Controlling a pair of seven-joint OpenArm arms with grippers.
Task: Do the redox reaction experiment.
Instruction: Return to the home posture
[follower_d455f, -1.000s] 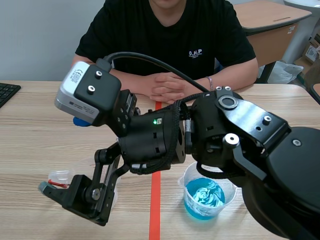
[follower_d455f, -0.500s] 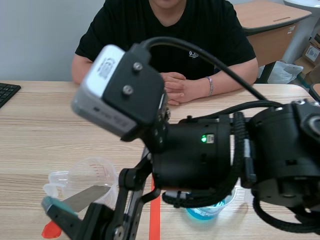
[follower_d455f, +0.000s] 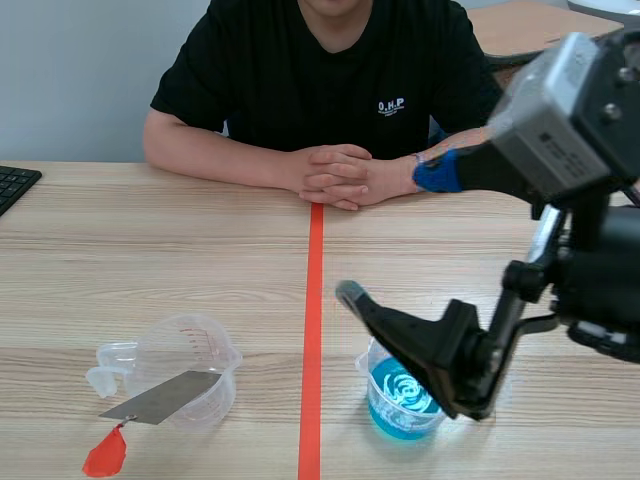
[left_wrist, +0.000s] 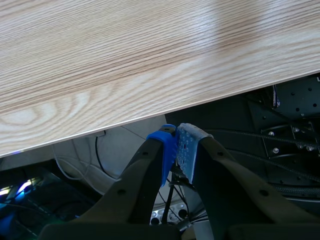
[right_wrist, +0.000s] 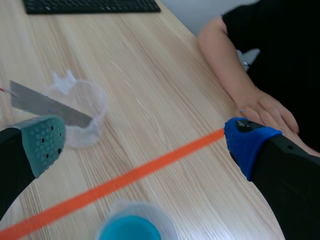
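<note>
A clear measuring cup (follower_d455f: 187, 362) stands at the front left with a grey metal strip (follower_d455f: 160, 397) leaning in it; the strip's red end (follower_d455f: 105, 455) hangs outside, low by the table. Right of the orange line stands a cup of blue liquid (follower_d455f: 404, 397). My right gripper (follower_d455f: 390, 235) hangs open above that cup, holding nothing. In the right wrist view the right gripper (right_wrist: 145, 142) spans the metal strip (right_wrist: 47, 106), the clear cup (right_wrist: 77, 112) and the blue cup (right_wrist: 131, 226) below. My left gripper (left_wrist: 176, 145) is shut on nothing, past the table's edge.
A person sits across the table with clasped hands (follower_d455f: 335, 175) resting at the far end of the orange line. A black keyboard (follower_d455f: 12, 185) lies at the far left edge. The left wrist view looks at the table edge (left_wrist: 150, 112) with cables underneath.
My right arm has swung from the clear cup at the left back to the right and risen. The metal strip now rests in the clear cup, free of the gripper.
</note>
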